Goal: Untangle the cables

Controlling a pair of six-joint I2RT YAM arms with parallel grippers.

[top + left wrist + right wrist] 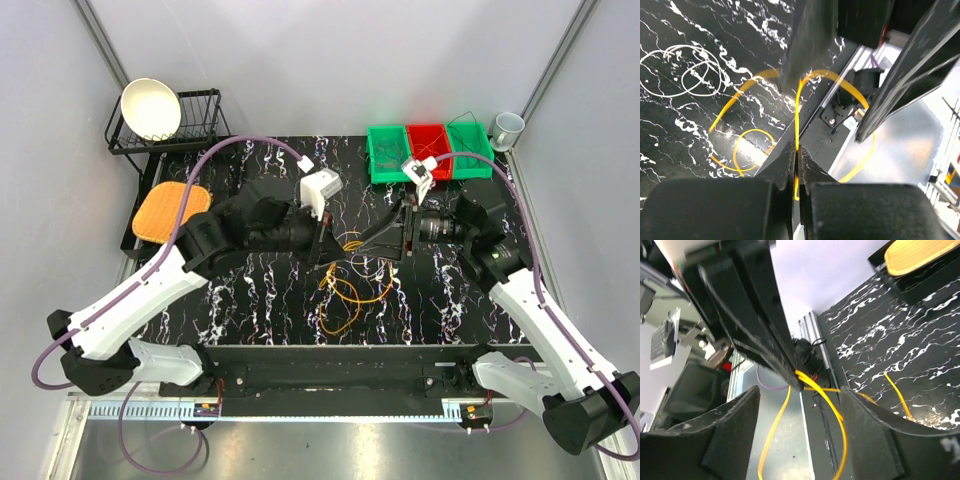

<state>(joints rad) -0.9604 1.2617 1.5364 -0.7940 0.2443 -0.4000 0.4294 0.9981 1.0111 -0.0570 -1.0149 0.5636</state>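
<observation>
Left gripper (797, 155) tight on yellow cable (798, 110), right gripper (799, 394) spread alongside, above table (250, 295) centre

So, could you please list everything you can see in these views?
cables: tangle, number unclear, yellow and orange, table centre
white loops: one coil, white, on the table
bins: three, green, red, green, far right
mug: one, pale, right of the bins
rack: one, black, far left
bowl: one, white, in the rack
pad: one, orange, left edge
table: one, black marbled
left gripper: shut on a yellow cable
right gripper: open, jaws astride a yellow cable
</observation>
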